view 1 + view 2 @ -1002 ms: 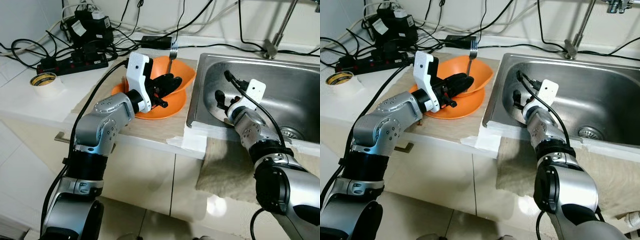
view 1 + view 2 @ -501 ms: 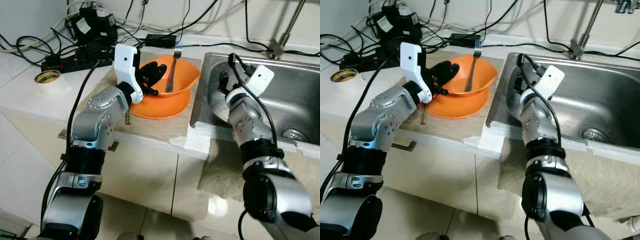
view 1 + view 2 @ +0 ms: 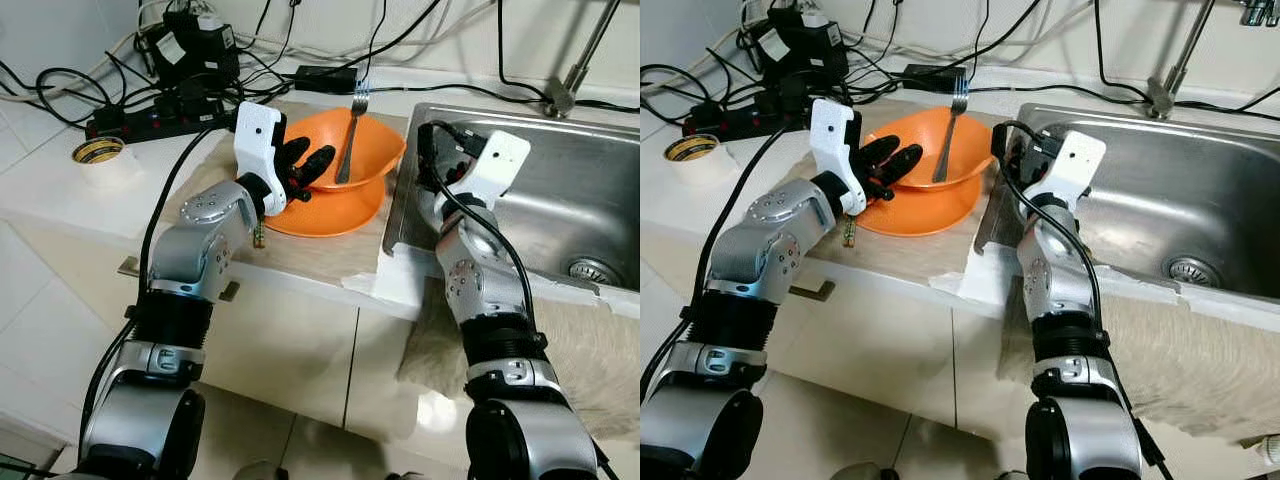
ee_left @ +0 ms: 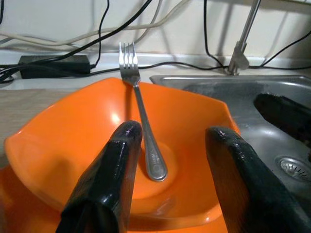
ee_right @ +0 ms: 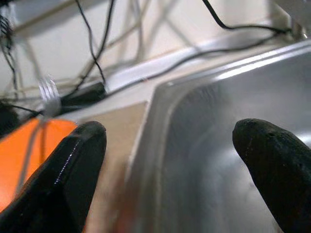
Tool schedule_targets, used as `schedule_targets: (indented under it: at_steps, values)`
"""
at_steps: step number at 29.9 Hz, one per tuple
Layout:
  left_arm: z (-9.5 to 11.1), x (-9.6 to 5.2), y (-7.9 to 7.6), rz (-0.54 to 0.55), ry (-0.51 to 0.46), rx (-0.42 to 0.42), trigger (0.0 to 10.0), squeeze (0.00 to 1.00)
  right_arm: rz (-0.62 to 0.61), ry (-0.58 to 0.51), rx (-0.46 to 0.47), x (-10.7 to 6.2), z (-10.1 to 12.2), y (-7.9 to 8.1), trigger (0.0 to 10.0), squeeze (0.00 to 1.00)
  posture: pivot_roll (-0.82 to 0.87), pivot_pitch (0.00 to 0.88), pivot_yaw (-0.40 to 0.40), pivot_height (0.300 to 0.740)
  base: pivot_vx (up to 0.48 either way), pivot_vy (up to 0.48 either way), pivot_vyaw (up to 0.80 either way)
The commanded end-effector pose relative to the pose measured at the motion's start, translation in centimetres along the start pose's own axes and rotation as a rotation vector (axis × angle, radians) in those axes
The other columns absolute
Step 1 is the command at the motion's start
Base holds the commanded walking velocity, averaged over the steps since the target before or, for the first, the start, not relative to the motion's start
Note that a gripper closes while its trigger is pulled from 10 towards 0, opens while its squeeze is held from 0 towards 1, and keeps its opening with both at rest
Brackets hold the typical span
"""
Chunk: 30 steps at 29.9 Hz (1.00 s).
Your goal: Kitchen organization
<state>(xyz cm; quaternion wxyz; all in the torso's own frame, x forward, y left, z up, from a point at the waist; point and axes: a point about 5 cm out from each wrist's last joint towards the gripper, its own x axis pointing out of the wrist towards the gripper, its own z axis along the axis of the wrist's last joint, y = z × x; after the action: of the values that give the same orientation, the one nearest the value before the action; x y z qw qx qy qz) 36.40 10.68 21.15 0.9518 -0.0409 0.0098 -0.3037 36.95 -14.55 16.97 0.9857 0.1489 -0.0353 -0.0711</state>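
In the left eye view, your left end effector (image 3: 305, 165) sits at the near rim of the orange bowl (image 3: 375, 150), its black fingers spread apart with nothing between them. That bowl stands on an orange plate (image 3: 325, 215), which rests on a beige mat on the surface (image 3: 60, 200). A fork (image 3: 348, 140) leans inside the bowl, tines up against the far rim. Your right end effector (image 3: 435, 160) hovers at the sink (image 3: 590, 190) edge nearest the bowl. A roll of tape (image 3: 86, 152) lies on the surface well apart from the bowl, beyond your left arm, and a power strip (image 3: 150, 118) with tangled cables lies to the left of the bowl toward the wall.

In the right eye view, you see the same layout: the faucet (image 3: 1175, 60) rises behind the sink, by the wall, and the drain (image 3: 1188, 270) is in the sink floor.

In the left wrist view, your two fingers (image 4: 114, 179) stand wide, framing the bowl; the fork's handle end rests on the bowl's bottom between them, untouched.

In the right wrist view, your fingertips (image 5: 77, 160) are held wide with nothing gripped, one over the mat beside the bowl, the other over the steel basin. The picture is blurred.
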Motion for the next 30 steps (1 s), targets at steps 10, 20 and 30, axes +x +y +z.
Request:
schedule_targets:
  at_steps: [10,20,30]
  values:
    - [0.6,0.6,0.2,-0.012,0.014,0.065,10.0,1.00,-0.016,-0.001,0.002,-0.4,0.3,0.2,10.0,0.00,0.02,0.000,0.064,0.740,0.000,0.000,0.00]
    - [1.3,1.3,0.5,-0.025,0.026,0.100,10.0,1.00,0.000,-0.002,0.002,-0.7,0.2,0.9,10.0,0.00,0.02,0.000,0.070,0.740,0.000,0.000,0.00]
    - [2.0,2.4,0.4,-0.055,0.049,0.121,10.0,0.00,0.022,-0.008,-0.006,-0.9,0.5,1.3,10.0,0.00,0.00,0.000,0.074,0.740,0.000,0.000,0.00]
